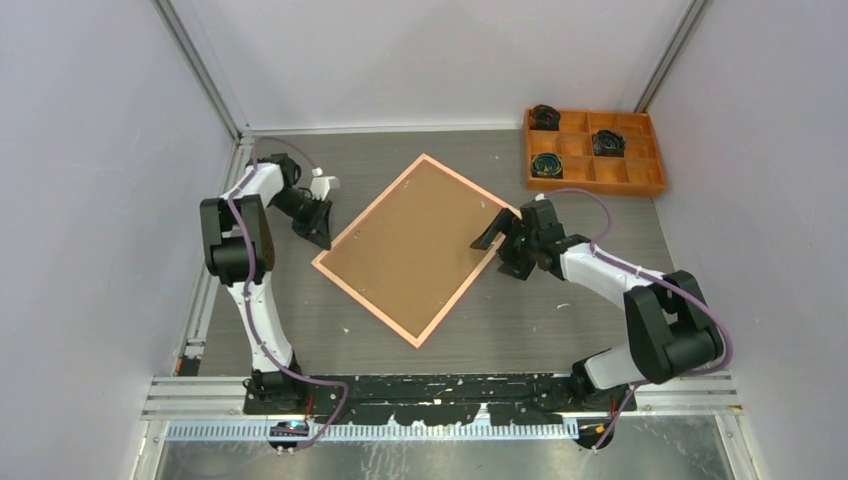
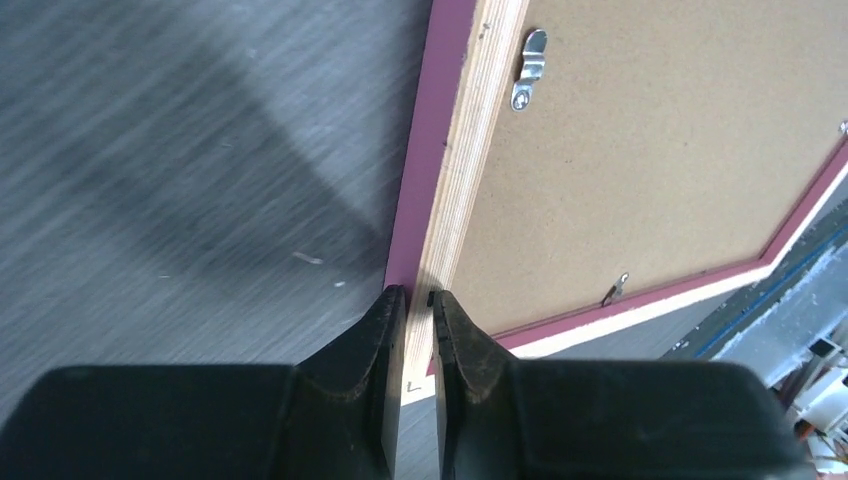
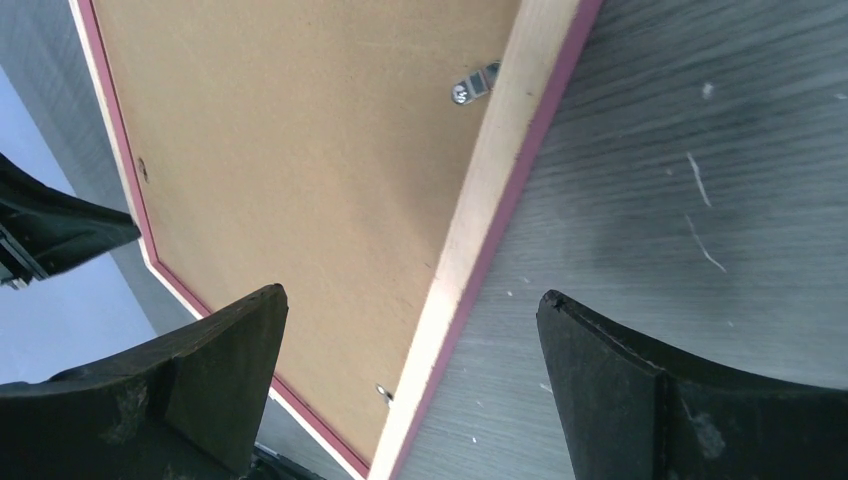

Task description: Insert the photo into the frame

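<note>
The frame [image 1: 366,303] lies back side up in the middle of the table, turned diagonally, with the brown backing board [image 1: 415,245] filling it. The photo is hidden. My left gripper [image 1: 322,235] is at the frame's left edge. In the left wrist view it [image 2: 418,294] is shut on the frame's tan wood border [image 2: 470,150]. My right gripper [image 1: 503,248] is over the frame's right edge. In the right wrist view it [image 3: 410,295] is wide open and straddles the border [image 3: 500,170] without touching it.
An orange compartment tray [image 1: 600,186] with a few dark coiled items stands at the back right. Small metal clips [image 2: 528,68] [image 3: 475,85] sit on the frame's back. Walls close in the table on the left, right and back.
</note>
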Available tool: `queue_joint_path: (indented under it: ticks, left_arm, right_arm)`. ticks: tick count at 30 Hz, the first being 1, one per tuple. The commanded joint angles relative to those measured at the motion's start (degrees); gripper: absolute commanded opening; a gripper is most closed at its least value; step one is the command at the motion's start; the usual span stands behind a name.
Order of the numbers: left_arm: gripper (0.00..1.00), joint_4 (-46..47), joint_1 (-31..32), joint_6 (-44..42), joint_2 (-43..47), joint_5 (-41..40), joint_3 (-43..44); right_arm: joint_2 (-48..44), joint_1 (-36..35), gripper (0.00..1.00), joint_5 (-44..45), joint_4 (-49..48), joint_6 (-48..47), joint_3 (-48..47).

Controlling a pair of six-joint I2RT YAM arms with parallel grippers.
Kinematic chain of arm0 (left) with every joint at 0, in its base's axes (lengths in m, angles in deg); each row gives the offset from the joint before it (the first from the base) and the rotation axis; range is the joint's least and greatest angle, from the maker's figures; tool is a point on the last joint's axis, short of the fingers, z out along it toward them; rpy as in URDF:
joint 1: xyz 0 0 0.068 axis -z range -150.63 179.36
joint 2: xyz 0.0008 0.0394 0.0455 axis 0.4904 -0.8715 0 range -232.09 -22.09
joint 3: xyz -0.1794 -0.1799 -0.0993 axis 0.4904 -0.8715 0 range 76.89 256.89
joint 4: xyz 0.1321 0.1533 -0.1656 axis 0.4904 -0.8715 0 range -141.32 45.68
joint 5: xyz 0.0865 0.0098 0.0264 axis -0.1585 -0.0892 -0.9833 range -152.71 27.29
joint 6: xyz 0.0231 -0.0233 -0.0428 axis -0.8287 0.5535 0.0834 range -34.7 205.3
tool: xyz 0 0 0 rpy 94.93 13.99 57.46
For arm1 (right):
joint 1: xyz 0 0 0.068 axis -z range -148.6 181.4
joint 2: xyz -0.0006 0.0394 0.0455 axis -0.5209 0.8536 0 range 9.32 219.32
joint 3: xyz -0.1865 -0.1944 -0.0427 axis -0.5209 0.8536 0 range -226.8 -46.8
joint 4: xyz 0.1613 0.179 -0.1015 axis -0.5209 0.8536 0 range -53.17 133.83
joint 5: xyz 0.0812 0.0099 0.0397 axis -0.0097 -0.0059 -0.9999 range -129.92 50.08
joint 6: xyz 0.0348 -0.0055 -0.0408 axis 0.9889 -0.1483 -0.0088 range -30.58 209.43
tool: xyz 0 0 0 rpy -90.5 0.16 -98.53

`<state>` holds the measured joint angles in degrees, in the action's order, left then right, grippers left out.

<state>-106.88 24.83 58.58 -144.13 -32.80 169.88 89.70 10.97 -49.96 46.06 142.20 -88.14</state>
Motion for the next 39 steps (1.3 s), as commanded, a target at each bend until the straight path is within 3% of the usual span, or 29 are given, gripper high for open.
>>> queue_joint_path:
  ticks: [1, 9, 16, 20, 26, 29, 39]
  left_arm:
    - [0.15, -4.0, 1.4, -5.1, 2.7, 5.9, -5.1]
    - [0.15, -10.3, 5.5, -14.2, 5.6, 16.0, -14.4]
    - [0.22, -5.0, 8.1, -7.0, 8.0, 15.8, -17.3]
    - [0.24, 1.5, 7.4, 1.3, 9.4, 13.4, -16.9]
    - [0.28, 5.4, 7.7, 7.9, 8.4, 14.8, -15.6]
    - [0.26, 6.6, 8.0, 8.9, 7.0, 14.8, -15.8]
    - [0.16, 6.2, 8.8, 8.4, 4.2, 15.3, -15.7]
  right_arm:
    - [4.9, 1.2, 1.0, -3.1, -8.5, 2.7, -1.3]
    - [11.1, 4.8, 1.0, -1.5, -7.3, 1.2, -7.6]
    - [2.8, 5.4, 0.96, 9.8, 0.9, -2.4, -9.7]
    - [0.4, 0.8, 0.91, 9.1, 0.0, -2.1, -11.2]
    - [8.0, -10.5, 0.8, 3.3, -8.4, 2.1, -14.7]
    - [12.8, -14.8, 0.73, 1.4, -12.8, 3.5, -16.5]
    - [27.7, -22.0, 0.7, -3.9, -21.1, 7.9, -24.5]
